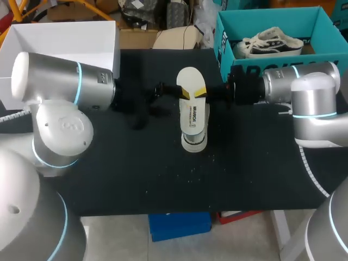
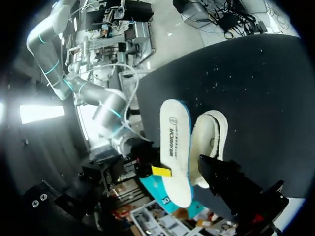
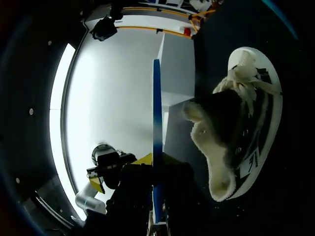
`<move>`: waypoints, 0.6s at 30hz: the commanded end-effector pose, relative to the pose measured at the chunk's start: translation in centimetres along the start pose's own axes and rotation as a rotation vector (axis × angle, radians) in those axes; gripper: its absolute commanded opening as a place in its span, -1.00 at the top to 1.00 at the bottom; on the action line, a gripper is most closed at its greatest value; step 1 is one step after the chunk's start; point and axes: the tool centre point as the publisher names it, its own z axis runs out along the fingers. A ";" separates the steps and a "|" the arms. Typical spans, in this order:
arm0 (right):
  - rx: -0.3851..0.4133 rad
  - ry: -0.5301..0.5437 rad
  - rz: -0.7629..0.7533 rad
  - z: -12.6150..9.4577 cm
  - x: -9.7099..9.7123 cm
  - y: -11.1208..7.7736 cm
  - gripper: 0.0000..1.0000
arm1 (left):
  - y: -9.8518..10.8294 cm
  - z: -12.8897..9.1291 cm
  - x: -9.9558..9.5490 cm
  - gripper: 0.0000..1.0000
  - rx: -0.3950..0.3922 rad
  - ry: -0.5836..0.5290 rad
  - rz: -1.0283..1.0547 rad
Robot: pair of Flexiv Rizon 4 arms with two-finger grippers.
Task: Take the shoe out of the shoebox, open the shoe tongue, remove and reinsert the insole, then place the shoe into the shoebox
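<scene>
White insole (image 1: 191, 80) x1, table shoe (image 1: 194, 130) x1, boxed shoe (image 1: 272, 42) x1, teal shoebox (image 1: 261, 19) x1.

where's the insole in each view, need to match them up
head view: insole mid-table, by the shoe
left wrist view: insole with its printed face showing, beside the shoe
right wrist view: insole edge-on, a thin blue strip between the right tool's fingers
shared landmark: the shoe next to it

Black table (image 1: 250, 168), flecked with white.
</scene>
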 end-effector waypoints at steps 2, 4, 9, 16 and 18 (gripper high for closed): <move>-0.001 -0.002 0.001 0.1 0.0 0.0 1.00 | -0.1 2.2 -1.7 -1.00 -0.123 0.970 0.120; -0.001 -0.002 0.001 0.1 0.0 0.0 1.00 | -0.2 2.2 -2.2 -1.00 -0.108 0.994 0.129; -0.001 -0.002 0.001 0.1 0.0 0.0 1.00 | -0.9 1.8 -3.3 -1.00 -0.060 1.017 0.156; -0.001 -0.002 0.001 0.1 0.0 0.0 1.00 | -1.5 0.8 -4.3 -1.00 0.089 0.992 0.189; -0.001 -0.002 0.001 0.1 0.0 0.0 1.00 | -1.5 0.2 -4.5 -1.00 0.117 0.984 0.191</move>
